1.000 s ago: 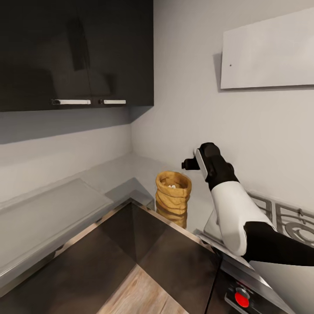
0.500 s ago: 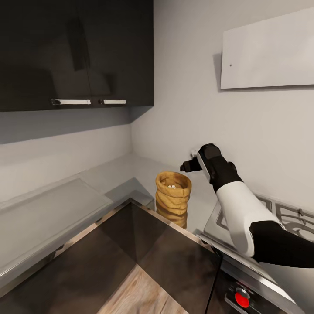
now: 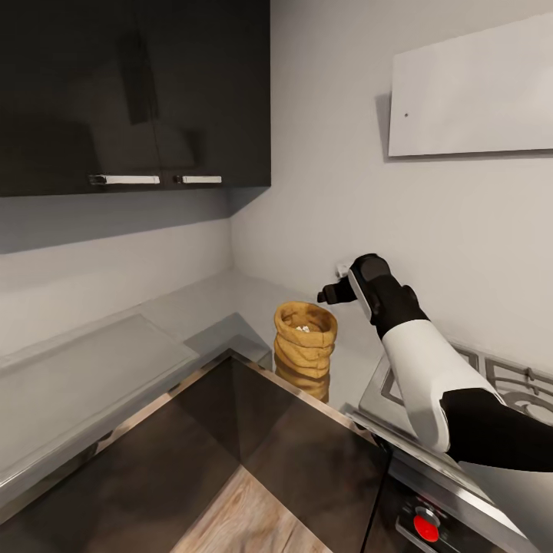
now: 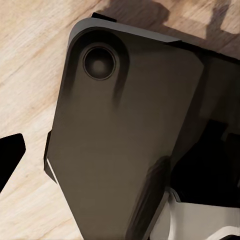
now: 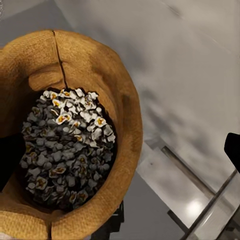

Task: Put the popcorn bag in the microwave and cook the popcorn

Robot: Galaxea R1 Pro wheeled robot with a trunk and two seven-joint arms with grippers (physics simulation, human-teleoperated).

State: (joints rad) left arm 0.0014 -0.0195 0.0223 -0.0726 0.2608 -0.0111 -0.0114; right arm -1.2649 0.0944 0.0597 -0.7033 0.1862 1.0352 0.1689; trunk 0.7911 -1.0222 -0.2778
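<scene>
The tan popcorn bag (image 3: 306,343) stands upright on the grey countertop (image 3: 201,306) near the inside corner. Its rolled rim is open, and the right wrist view looks down into the popcorn bag (image 5: 117,85) at the heap of whitish popcorn (image 5: 67,147). My right gripper (image 3: 330,293) hovers just above and to the right of the rim, open and holding nothing. In the right wrist view one dark fingertip (image 5: 9,160) sits over the sack's inner edge and the other fingertip (image 5: 233,150) is outside it. My left gripper's fingertip (image 4: 10,152) hangs over wooden floor. The microwave is out of view.
A gas hob (image 3: 503,384) with grey grates lies right of the bag under my right arm, with a red knob (image 3: 425,526) on the oven front below. Dark wall cabinets (image 3: 130,92) hang above. A raised grey slab (image 3: 84,376) sits on the left counter. The robot's dark base plate (image 4: 120,140) is below.
My right forearm has barely moved, covering about as much of the hob as before. The gripper stays beside the bag's rim and the bag has not moved.
</scene>
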